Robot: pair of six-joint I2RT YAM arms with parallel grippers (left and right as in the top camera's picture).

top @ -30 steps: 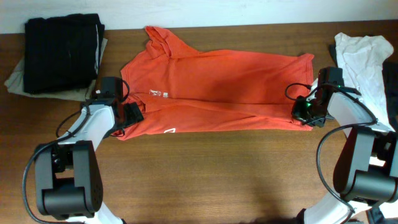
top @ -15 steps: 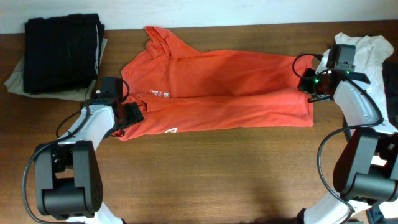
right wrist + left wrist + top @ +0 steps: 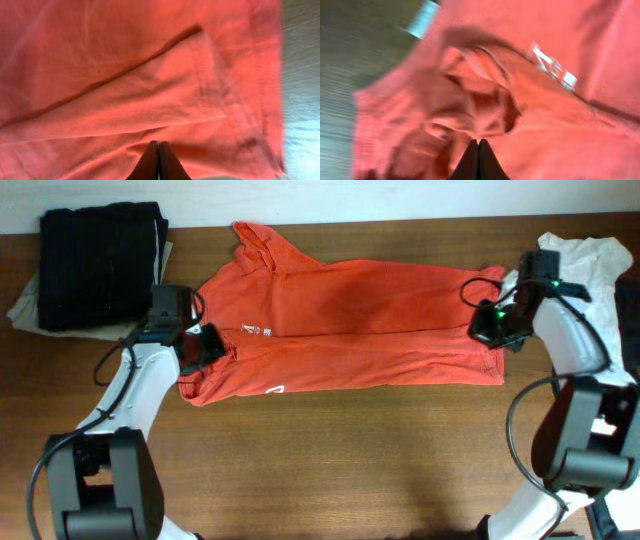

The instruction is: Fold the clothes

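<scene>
Shifted slightly — left gripper (image 3: 476,152) and right gripper (image 3: 158,150), both clenched over the T-shirt (image 3: 350,310).

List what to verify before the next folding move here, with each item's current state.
1. Left pincer shut, T-shirt below its empty tips: ok.
2. Right pincer shut; cloth actually caught between its tips: cannot tell.
3. T-shirt lying smooth: not ok, crumpled near the left pincer.
4. T-shirt apart from black pile and white garment: ok.
5. Whole T-shirt on the table: ok.
</scene>
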